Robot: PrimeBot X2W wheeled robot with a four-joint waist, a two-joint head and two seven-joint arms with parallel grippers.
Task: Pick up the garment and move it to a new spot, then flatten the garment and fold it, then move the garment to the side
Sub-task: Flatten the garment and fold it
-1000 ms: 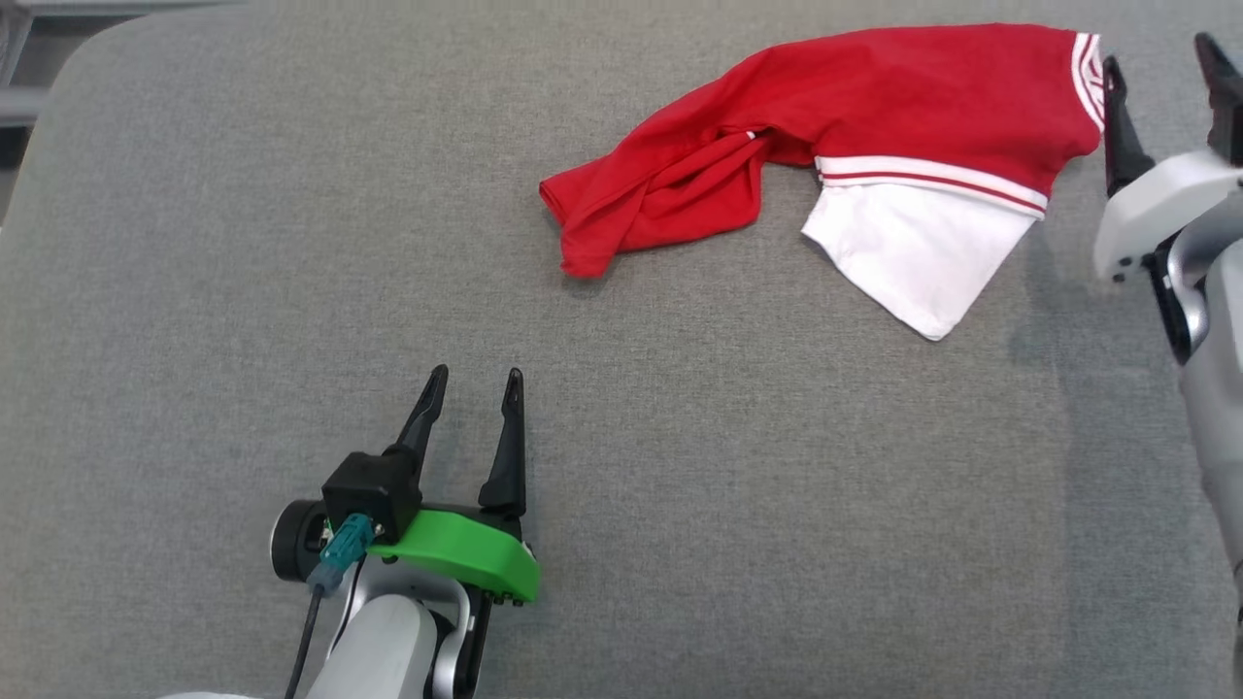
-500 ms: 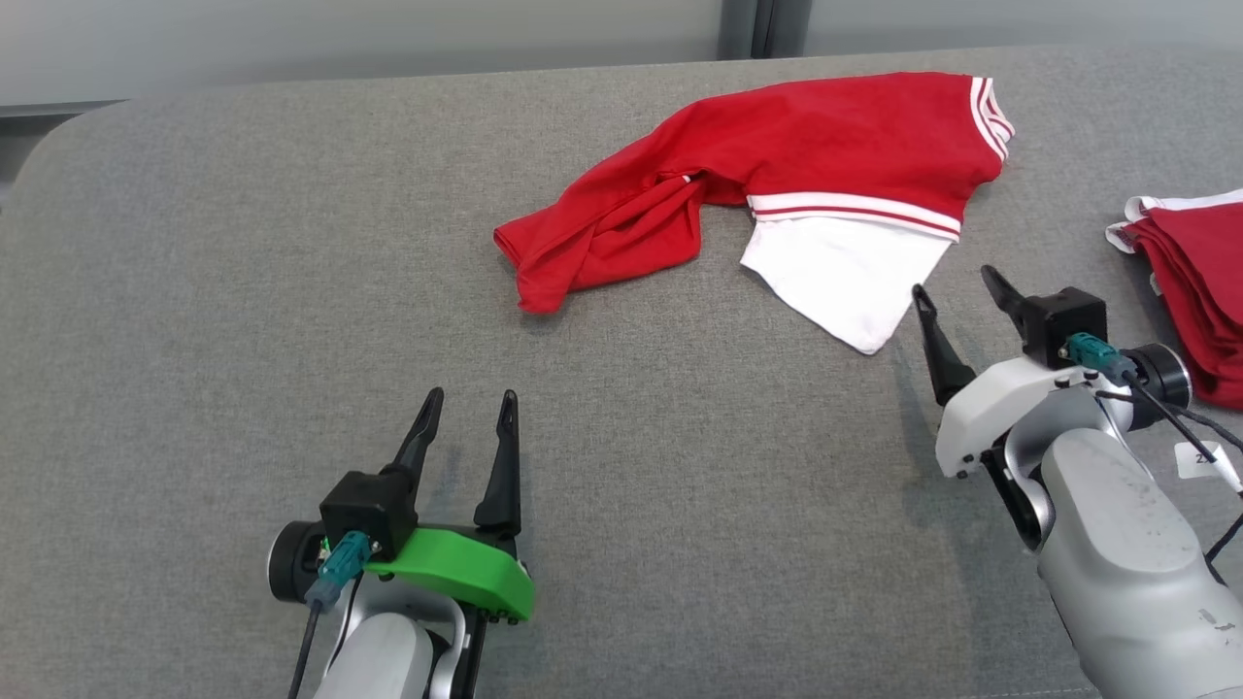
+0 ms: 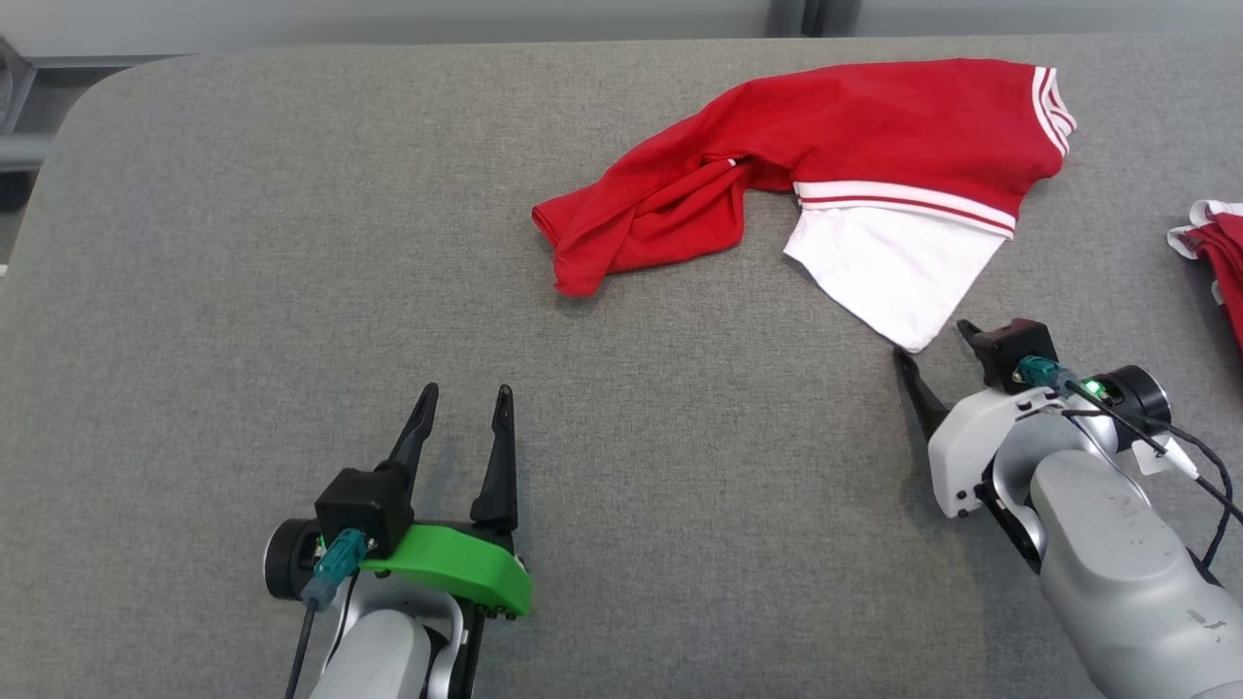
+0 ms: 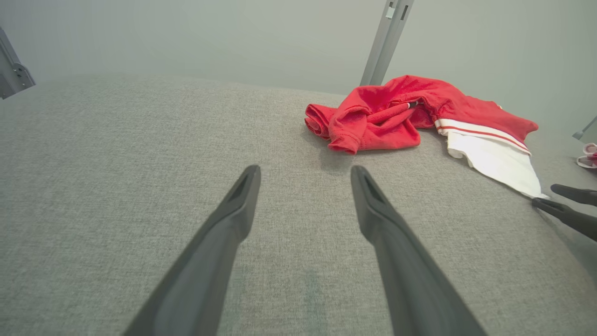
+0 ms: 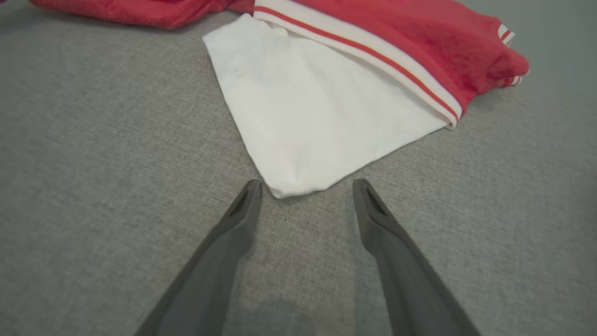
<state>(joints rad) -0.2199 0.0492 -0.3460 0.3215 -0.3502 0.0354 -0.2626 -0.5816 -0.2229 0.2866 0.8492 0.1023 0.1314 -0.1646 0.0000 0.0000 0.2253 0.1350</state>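
Observation:
The garment (image 3: 855,136) is red with a white panel and striped trim, and lies crumpled on the far middle-right of the grey table (image 3: 243,243). Its white corner (image 5: 284,186) points toward me and lies between the tips of my right gripper (image 3: 932,340), which stands open low over the table. From the right wrist, that gripper (image 5: 307,183) has the corner just inside its open jaws. My left gripper (image 3: 465,390) is open and holds nothing, well short of the garment's red bunched end (image 4: 364,126). The left wrist view has that gripper (image 4: 305,170) over bare cloth.
A second red and white pile (image 3: 1219,252) lies at the table's right edge. The table's rounded corner (image 3: 107,87) is at the far left. A grey wall and a metal post (image 4: 387,42) stand behind the table.
The head camera has shifted. My right gripper has drawn back from the garment's far striped end to the white corner. The left arm has stayed put.

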